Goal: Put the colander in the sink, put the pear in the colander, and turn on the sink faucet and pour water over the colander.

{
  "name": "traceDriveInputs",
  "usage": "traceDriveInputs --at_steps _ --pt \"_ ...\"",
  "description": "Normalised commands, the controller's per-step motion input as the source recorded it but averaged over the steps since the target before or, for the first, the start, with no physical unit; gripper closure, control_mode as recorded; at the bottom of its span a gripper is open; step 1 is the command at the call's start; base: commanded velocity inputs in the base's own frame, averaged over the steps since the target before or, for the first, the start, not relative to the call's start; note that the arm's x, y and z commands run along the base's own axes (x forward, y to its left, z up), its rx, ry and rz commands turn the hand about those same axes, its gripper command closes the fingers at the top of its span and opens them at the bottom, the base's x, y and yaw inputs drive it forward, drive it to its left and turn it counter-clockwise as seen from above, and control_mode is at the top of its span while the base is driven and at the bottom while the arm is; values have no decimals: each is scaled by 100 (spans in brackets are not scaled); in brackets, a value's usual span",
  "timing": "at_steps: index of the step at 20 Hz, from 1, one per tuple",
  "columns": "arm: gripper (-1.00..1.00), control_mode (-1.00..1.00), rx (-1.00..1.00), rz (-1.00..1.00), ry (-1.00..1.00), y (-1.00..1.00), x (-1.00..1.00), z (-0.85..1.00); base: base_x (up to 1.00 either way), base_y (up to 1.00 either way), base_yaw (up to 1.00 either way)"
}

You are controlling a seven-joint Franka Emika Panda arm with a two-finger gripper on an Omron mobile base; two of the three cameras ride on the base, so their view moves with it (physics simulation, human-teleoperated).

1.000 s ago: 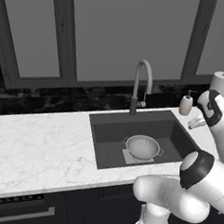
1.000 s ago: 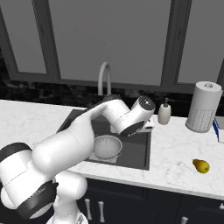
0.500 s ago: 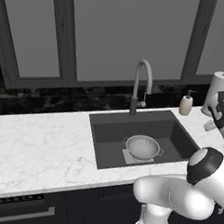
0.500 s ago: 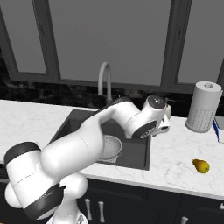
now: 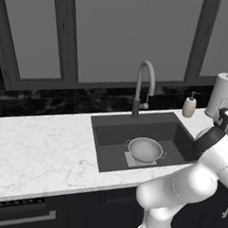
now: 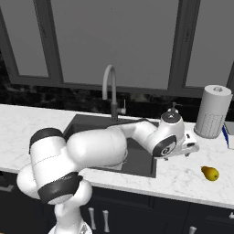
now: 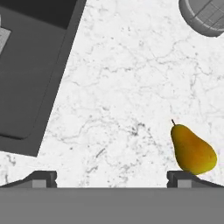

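Observation:
The silvery colander [image 5: 145, 149] sits upright on the bottom of the dark sink [image 5: 110, 134], below the grey gooseneck faucet [image 5: 145, 84]. The yellow-orange pear [image 6: 210, 173] lies on the marble counter right of the sink [image 6: 87, 127]. My gripper [image 6: 189, 150] hangs open over the counter between the sink's right edge and the pear, holding nothing. In the hand view the pear [image 7: 192, 151] lies on its side just above the right fingertip [image 7: 181, 178], off to the side of the gap, and the gripper [image 7: 111, 179] is wide open. My arm hides the colander in the right base view.
A paper towel roll [image 6: 212, 112] stands at the back right of the counter, and a cream soap dispenser [image 5: 189, 106] stands beside the faucet [image 6: 109, 89]. The sink corner [image 7: 30, 65] lies to the left in the hand view. Windows run along the back wall.
My arm has swung right, from above the sink out over the counter toward the pear. The gripper stayed open. Colander and pear have not moved.

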Motion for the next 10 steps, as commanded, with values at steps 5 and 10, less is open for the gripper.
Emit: traceDriveInputs --at_steps 5,10 --pt "-100 -100 -4 -6 5 -89 0 -27 0 0 0" --pt "-100 -100 7 1 0 -65 -3 -1 0 0 0"
